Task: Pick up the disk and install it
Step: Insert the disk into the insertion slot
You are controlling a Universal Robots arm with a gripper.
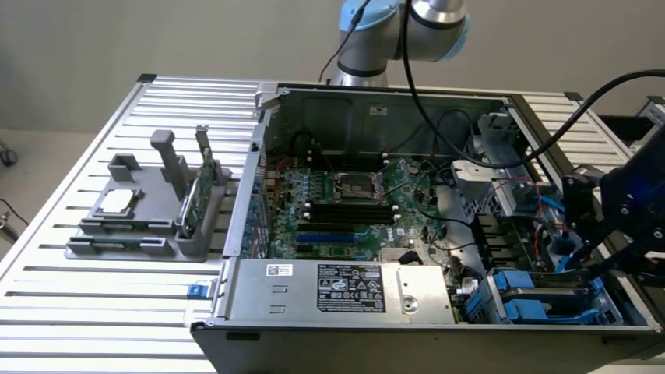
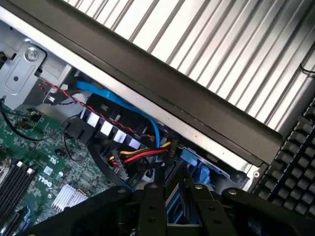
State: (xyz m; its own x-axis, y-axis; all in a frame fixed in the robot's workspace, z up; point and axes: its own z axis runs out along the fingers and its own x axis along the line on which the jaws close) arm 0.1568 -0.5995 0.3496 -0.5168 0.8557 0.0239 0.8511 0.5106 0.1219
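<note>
Pickup looks done — gripper, jaws part-closed on what seems the blue-railed edge of the disk, hangs at the drive bay — seating not yet finished.

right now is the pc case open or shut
Open: nothing covers the case, so the motherboard and power supply show from above.

The exterior view looks steeply down on the slatted aluminium worktop and the whole open black computer case; the wrist view sits close over the case's edge — both share the green motherboard.
</note>
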